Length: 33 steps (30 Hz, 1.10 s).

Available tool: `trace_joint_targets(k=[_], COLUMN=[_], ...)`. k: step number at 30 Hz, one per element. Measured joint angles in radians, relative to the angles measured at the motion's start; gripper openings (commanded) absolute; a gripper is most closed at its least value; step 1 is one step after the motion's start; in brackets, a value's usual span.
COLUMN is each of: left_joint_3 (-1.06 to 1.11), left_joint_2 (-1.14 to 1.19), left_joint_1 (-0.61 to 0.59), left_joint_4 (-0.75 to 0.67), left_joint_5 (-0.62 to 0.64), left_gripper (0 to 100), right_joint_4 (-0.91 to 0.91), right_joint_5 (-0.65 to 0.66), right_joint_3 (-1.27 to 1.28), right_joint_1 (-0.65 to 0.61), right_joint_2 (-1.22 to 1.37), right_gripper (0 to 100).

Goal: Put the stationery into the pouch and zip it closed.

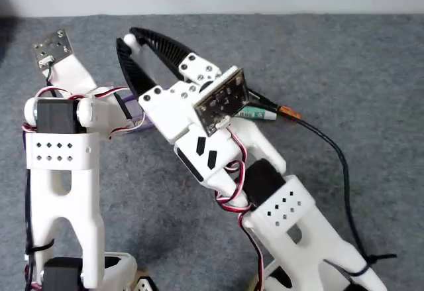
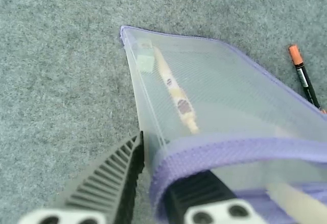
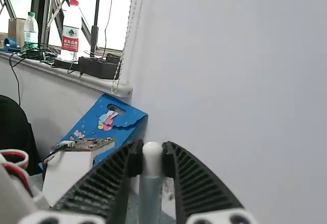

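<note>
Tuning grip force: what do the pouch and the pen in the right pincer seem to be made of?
Pouch: a translucent, faintly ribbed sheet, probably soft plastic mesh, since the contents show through. Its purple edging looks like woven fabric tape.
Pen: a smooth white cap on a pale bluish barrel with a slight sheen, likely hard plastic.

From above, your two arms cover nearly all of the pouch (image 1: 138,113); you get just a purple strip between them. The green marker (image 1: 255,113) runs under the right arm's camera board (image 1: 222,100), hiding one end. In the left wrist view the pouch runs off the picture's edge, and one finger of the left claw (image 2: 150,157) pinching it is veiled by mesh. The pencil (image 2: 176,94) inside is blurred, its markings unreadable. The orange-capped pen (image 2: 301,71) is cut off. The white-tipped pen (image 3: 151,183) in the right claw (image 3: 152,155) loses its barrel at the edge.
</note>
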Motion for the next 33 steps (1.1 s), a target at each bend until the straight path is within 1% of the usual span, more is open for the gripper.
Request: trace_joint_targets(k=[4, 8, 12, 15, 17, 19, 22, 24, 30, 33], left_joint_3=[0.008, 0.025, 0.025, 0.025, 0.025, 0.025, 0.025, 0.025, 0.026, 0.026], left_joint_2=[0.000, -0.002, -0.002, -0.002, -0.002, -0.002, -0.002, -0.002, -0.002, -0.002], left_joint_1=[0.000, 0.002, 0.002, 0.002, 0.002, 0.002, 0.002, 0.002, 0.002, 0.002], left_joint_4=[0.000, 0.000, 0.000, 0.000, 0.000, 0.000, 0.000, 0.000, 0.000, 0.000], left_joint_5=[0.000, 0.000, 0.000, 0.000, 0.005, 0.000, 0.000, 0.000, 0.000, 0.000], left_gripper=[1, 1, 1, 1, 1, 1, 1, 1, 1, 1], right_joint_4=[-0.080, -0.100, -0.100, -0.092, -0.028, 0.066, 0.212, 0.315, 0.589, 0.664], right_joint_5=[0.000, 0.003, 0.005, 0.055, 0.086, 0.083, 0.040, 0.011, -0.064, -0.072], right_joint_3=[0.069, 0.124, 0.222, 0.281, 0.284, 0.284, 0.270, 0.232, 0.083, 0.011], right_joint_1=[0.002, 0.005, 0.057, 0.092, 0.097, 0.100, 0.100, 0.101, 0.103, 0.129], right_joint_2=[0.000, 0.000, 0.000, -0.006, -0.017, -0.046, -0.100, -0.135, -0.219, -0.241], right_gripper=[0.8, 0.8, 0.9, 1.0, 3.8, 10.4, 20.5, 24.0, 23.8, 17.9])
